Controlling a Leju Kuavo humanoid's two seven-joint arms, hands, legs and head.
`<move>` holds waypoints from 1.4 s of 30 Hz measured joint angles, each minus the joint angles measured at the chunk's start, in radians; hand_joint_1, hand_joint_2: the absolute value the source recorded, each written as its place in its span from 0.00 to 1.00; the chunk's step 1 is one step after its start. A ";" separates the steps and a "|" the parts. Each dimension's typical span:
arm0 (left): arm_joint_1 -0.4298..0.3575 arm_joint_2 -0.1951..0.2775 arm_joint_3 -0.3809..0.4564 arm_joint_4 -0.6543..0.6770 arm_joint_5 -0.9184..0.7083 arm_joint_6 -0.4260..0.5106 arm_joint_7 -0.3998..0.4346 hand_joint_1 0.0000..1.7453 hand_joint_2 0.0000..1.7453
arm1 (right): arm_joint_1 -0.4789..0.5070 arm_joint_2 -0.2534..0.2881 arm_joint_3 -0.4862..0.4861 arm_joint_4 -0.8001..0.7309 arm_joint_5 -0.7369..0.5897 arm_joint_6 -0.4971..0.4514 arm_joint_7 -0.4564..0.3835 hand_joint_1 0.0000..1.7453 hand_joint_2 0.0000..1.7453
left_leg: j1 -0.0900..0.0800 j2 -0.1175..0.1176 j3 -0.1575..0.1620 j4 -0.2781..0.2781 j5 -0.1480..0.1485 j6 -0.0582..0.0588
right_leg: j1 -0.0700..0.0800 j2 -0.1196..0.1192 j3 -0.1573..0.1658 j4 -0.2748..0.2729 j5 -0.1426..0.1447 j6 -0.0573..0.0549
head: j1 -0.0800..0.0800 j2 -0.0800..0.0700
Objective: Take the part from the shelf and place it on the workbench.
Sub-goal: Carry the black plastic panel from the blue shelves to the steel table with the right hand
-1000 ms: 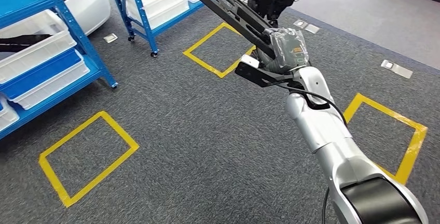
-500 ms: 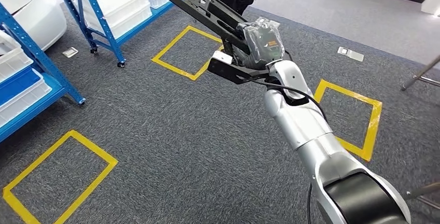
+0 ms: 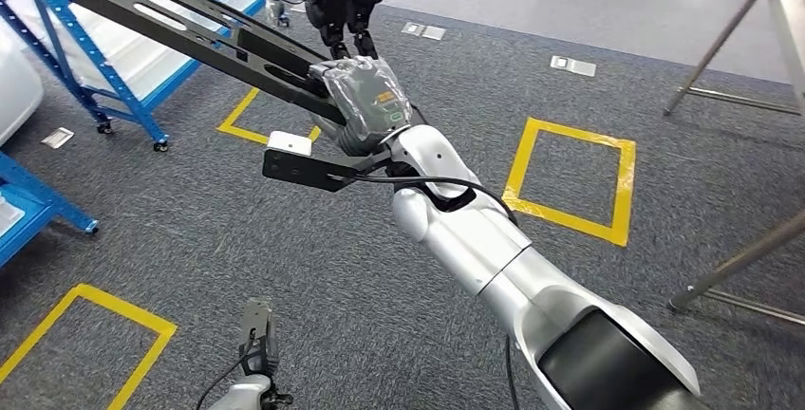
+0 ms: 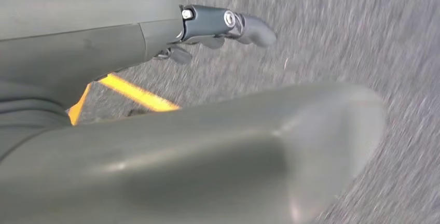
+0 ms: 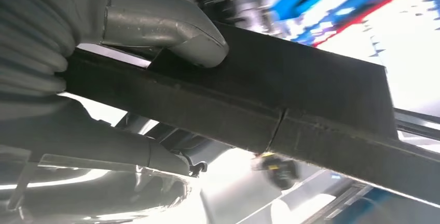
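The right hand (image 3: 365,97) grasps the long black slotted part (image 3: 180,26), held in the air above the grey carpet (image 3: 285,249), its fingers wrapped round one end. The left hand (image 3: 256,334) hangs low with fingers released, holding nothing.

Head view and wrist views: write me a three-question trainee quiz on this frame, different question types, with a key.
1. True or false: the right hand holds the long black part.
2. Multiple choice: the left hand is a) holding a bin, b) holding nothing, hanging low over the carpet, c) gripping the part.
3. Fill in: the yellow tape squares lie on the ____.

Key: 1 true; 2 b; 3 carpet.
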 joint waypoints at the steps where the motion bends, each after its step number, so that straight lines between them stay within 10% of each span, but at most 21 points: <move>1: 0.022 -0.002 -0.009 0.000 -0.024 -0.019 -0.012 0.00 0.00 | 0.021 -0.027 -0.007 -0.018 0.029 0.001 0.010 1.00 1.00 | -0.001 -0.005 -0.021 0.046 -0.012 0.005 | 0.003 0.018 -0.001 0.000 0.002 -0.002 | 0.000 0.000; 7: 0.277 0.071 -0.077 0.003 -0.107 -0.148 -0.203 0.00 0.00 | 0.177 -0.260 -0.178 -0.189 0.126 0.028 -0.014 1.00 1.00 | -0.012 -0.077 0.081 -0.197 0.119 0.043 | 0.011 0.116 -0.004 0.001 0.009 0.006 | -0.001 0.000; 10: 0.301 0.092 -0.102 0.002 -0.131 -0.162 -0.181 0.00 0.00 | 0.206 -0.318 -0.241 -0.226 0.124 0.031 -0.046 1.00 1.00 | -0.020 -0.056 0.087 -0.221 0.128 0.050 | 0.004 0.141 -0.020 -0.004 0.019 0.029 | -0.003 0.000; 14: 0.293 0.100 -0.129 0.002 -0.153 -0.168 -0.131 0.00 0.00 | 0.223 -0.371 -0.302 -0.226 0.099 -0.011 -0.098 1.00 1.00 | -0.021 -0.014 0.106 -0.256 0.149 0.062 | 0.008 0.026 -0.091 0.130 -0.043 0.027 | 0.008 0.000; 17: 0.303 0.110 -0.134 0.003 -0.153 -0.160 -0.119 0.00 0.00 | 0.224 -0.384 -0.321 -0.202 0.078 -0.029 -0.131 1.00 1.00 | -0.025 0.032 0.102 -0.256 0.148 0.061 | -0.003 0.004 -0.152 0.264 -0.091 0.037 | 0.011 0.000; 21: 0.311 0.121 -0.134 0.002 -0.141 -0.147 -0.118 0.00 0.00 | 0.213 -0.385 -0.333 -0.160 0.063 -0.056 -0.153 1.00 1.00 | -0.027 0.082 0.100 -0.248 0.141 0.042 | -0.017 -0.059 -0.010 0.042 -0.027 0.068 | 0.011 0.000; 25: 0.317 0.131 -0.133 0.003 -0.135 -0.139 -0.120 0.00 0.00 | 0.198 -0.381 -0.340 -0.130 0.059 -0.084 -0.157 1.00 1.00 | -0.026 0.117 0.108 -0.242 0.129 0.019 | -0.013 -0.046 0.015 -0.003 -0.015 0.048 | 0.001 0.000; 29: 0.325 0.134 -0.133 0.003 -0.128 -0.137 -0.132 0.00 0.00 | 0.185 -0.383 -0.343 -0.105 0.073 -0.104 -0.156 1.00 1.00 | -0.010 0.019 0.051 -0.103 0.037 0.007 | -0.013 -0.003 0.014 -0.004 -0.010 0.023 | -0.004 0.000; 32: 0.335 0.135 -0.131 0.004 -0.126 -0.137 -0.134 0.00 0.00 | 0.184 -0.384 -0.343 -0.086 0.088 -0.118 -0.154 1.00 1.00 | -0.012 -0.009 -0.033 0.059 -0.017 0.015 | -0.003 0.037 0.014 -0.004 -0.009 0.016 | -0.007 0.000; 38: 0.342 0.142 -0.126 0.004 -0.130 -0.135 -0.128 0.00 0.00 | 0.180 -0.408 -0.357 -0.069 0.112 -0.125 -0.140 1.00 1.00 | -0.023 -0.082 0.084 -0.212 0.130 0.049 | 0.003 0.109 0.011 -0.003 -0.003 0.022 | -0.006 0.000; 42: 0.342 0.141 -0.126 0.005 -0.147 -0.144 -0.119 0.00 0.00 | 0.178 -0.441 -0.365 -0.061 0.136 -0.124 -0.122 1.00 1.00 | -0.029 -0.039 0.098 -0.242 0.143 0.059 | 0.005 0.104 -0.010 0.009 -0.006 0.039 | -0.005 0.000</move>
